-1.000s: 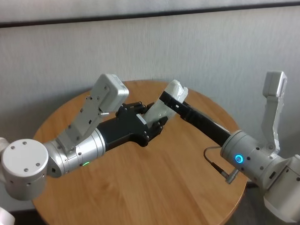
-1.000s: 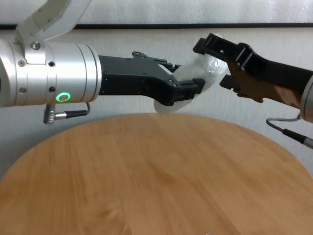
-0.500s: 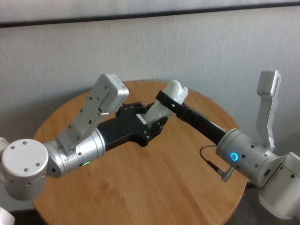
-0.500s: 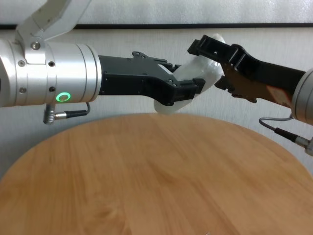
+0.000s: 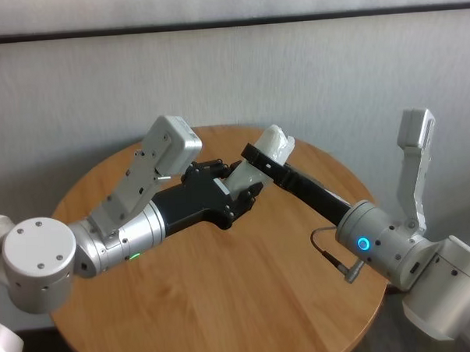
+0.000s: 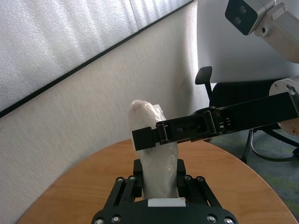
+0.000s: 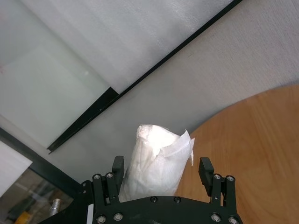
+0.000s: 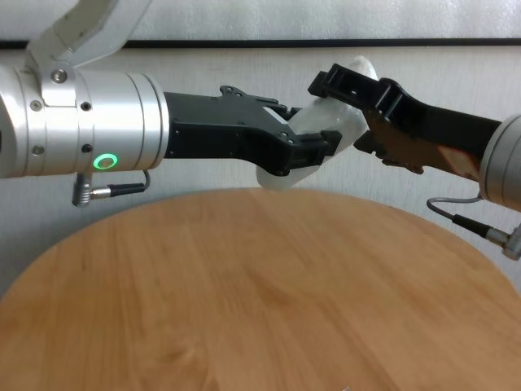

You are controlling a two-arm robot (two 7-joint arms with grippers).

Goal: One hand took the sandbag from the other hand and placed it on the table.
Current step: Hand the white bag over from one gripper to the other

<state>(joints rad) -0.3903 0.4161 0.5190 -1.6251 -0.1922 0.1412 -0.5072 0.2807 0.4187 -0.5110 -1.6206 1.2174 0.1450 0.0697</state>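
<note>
The white lumpy sandbag (image 5: 274,142) is held in the air above the far part of the round wooden table (image 5: 225,301). My left gripper (image 5: 243,193), with the green light, is shut on the bag's lower half (image 8: 285,177). My right gripper (image 5: 258,159), with the blue light, is open and straddles the bag's upper end (image 8: 346,110). In the right wrist view the bag (image 7: 156,158) lies against one finger, with a gap to the other finger (image 7: 205,170). The left wrist view shows the bag (image 6: 152,158) upright, crossed by a finger of the right gripper.
A pale wall stands close behind the table. The right arm's upper link (image 5: 415,149) rises at the right edge. A cable (image 5: 332,259) loops off the right wrist. An office chair (image 6: 219,93) stands beyond the table.
My right gripper has slid a little leftward, farther over the bag's upper end. The left gripper and the bag have not moved.
</note>
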